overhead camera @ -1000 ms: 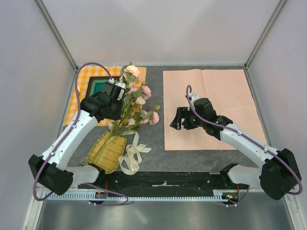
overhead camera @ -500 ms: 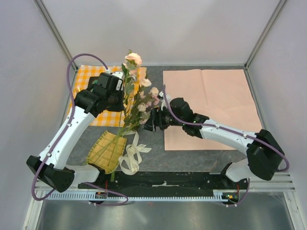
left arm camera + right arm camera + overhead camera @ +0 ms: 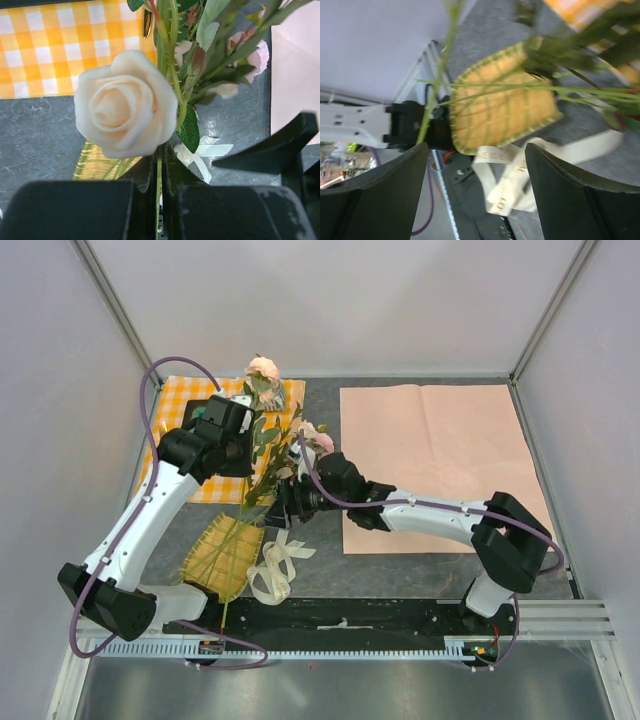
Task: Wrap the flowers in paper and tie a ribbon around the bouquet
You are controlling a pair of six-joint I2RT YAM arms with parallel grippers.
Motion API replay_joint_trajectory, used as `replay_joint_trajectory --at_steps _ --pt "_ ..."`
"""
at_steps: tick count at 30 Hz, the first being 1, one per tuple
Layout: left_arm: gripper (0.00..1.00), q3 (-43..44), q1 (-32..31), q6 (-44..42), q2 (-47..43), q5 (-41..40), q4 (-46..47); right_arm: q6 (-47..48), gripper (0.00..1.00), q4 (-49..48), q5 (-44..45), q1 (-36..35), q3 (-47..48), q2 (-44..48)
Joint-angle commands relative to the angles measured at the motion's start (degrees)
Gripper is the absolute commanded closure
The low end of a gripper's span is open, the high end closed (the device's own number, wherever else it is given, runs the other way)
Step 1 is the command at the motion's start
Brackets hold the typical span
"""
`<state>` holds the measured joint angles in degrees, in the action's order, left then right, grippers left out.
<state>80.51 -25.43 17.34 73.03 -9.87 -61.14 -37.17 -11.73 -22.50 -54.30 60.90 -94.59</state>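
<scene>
- The flowers (image 3: 262,455) hang in the air left of the paper (image 3: 450,460), held steeper than a second ago.
- The left gripper (image 3: 159,162) is clamped tight on their stems.
- The right gripper (image 3: 284,502), jaws wide and holding nothing, has swung off the paper to the lower stems. This looks like a handover before wrapping.

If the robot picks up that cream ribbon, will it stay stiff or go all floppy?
Probably floppy: the ribbon lies in loose, soft loops. It looks thin and flat, so it is likely light and apt to dangle from a grip.
</scene>
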Motion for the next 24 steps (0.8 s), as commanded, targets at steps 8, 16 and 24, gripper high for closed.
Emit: replay_joint_trajectory --at_steps 8,16,24 --pt "0.99 0.7 1.52 4.19 -0.61 3.71 2.35 -8.54 0.13 -25.98 2.72 -8.97 1.66 -7.01" --pt "0.8 -0.53 1.87 5.24 -1.84 3.89 2.52 -10.89 0.65 -22.74 7.83 -11.53 8.0 -12.72" --pt "0.07 1.06 2.05 6.3 -13.51 3.89 5.76 -19.25 1.0 -21.13 -5.6 -7.06 4.41 -3.09"
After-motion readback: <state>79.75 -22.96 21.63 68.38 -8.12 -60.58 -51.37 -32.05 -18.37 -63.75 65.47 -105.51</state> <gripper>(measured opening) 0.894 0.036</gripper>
